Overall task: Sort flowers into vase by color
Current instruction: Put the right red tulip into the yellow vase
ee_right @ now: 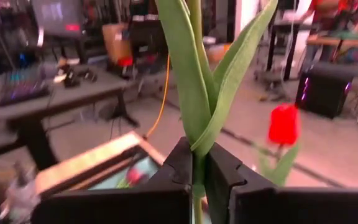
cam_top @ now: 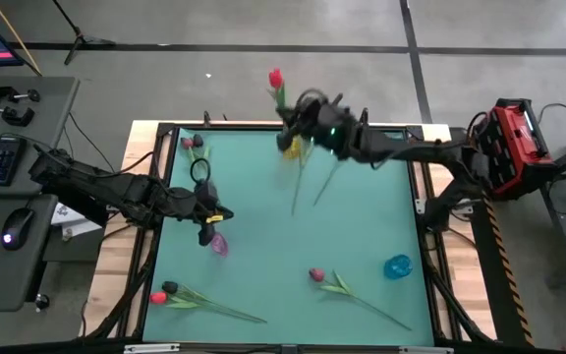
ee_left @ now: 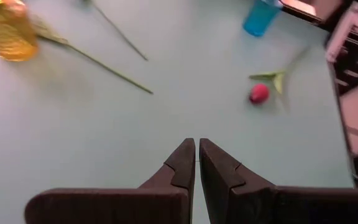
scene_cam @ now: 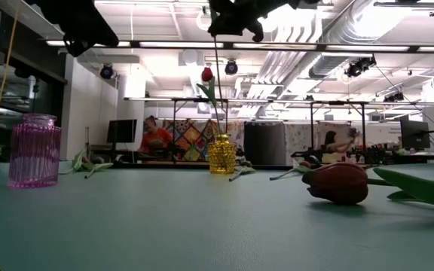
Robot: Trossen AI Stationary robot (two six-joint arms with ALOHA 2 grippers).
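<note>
I have the right gripper (ee_right: 197, 171) pinched on a red tulip's (scene_cam: 207, 74) long green stem, upright directly above the yellow glass vase (scene_cam: 221, 155). Left gripper (ee_left: 196, 158) closed, empty, over near the pink vase.

The table (cam_top: 263, 265) has a smooth, matt teal top inside a dark metal frame, with pale bare wood showing along its edges. The pink vase (scene_cam: 34, 150) looks like ribbed, see-through glass; the yellow vase (scene_cam: 221, 155) is knobbly and glassy, catching the light. The blue vase (cam_top: 398, 266) is translucent too. The flowers (scene_cam: 337, 183) look like soft matt fabric or plastic. Each hand's fingers (ee_left: 180, 171) are dull dark plastic, lightly stepped.
</note>
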